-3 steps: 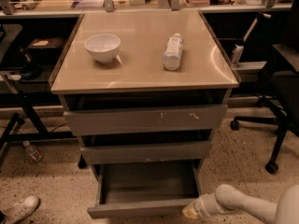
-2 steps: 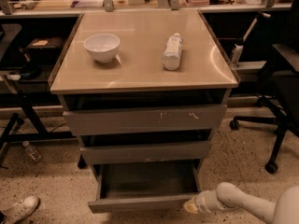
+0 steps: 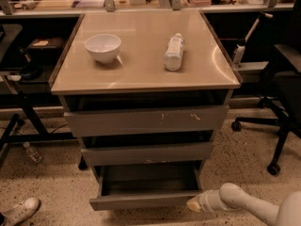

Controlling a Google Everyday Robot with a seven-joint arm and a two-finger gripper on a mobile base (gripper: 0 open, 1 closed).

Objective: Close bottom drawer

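The bottom drawer (image 3: 146,201) is pulled out, its interior partly shadowed. The gripper (image 3: 194,204) is at the front's right end; its opening state cannot be determined. The arm (image 3: 249,207) is cut off at lower right.

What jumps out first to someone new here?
The bottom drawer hangs open, low centre. The gripper sits by its front right corner. On the cabinet top, a white bowl stands left and a bottle lies on its side right.
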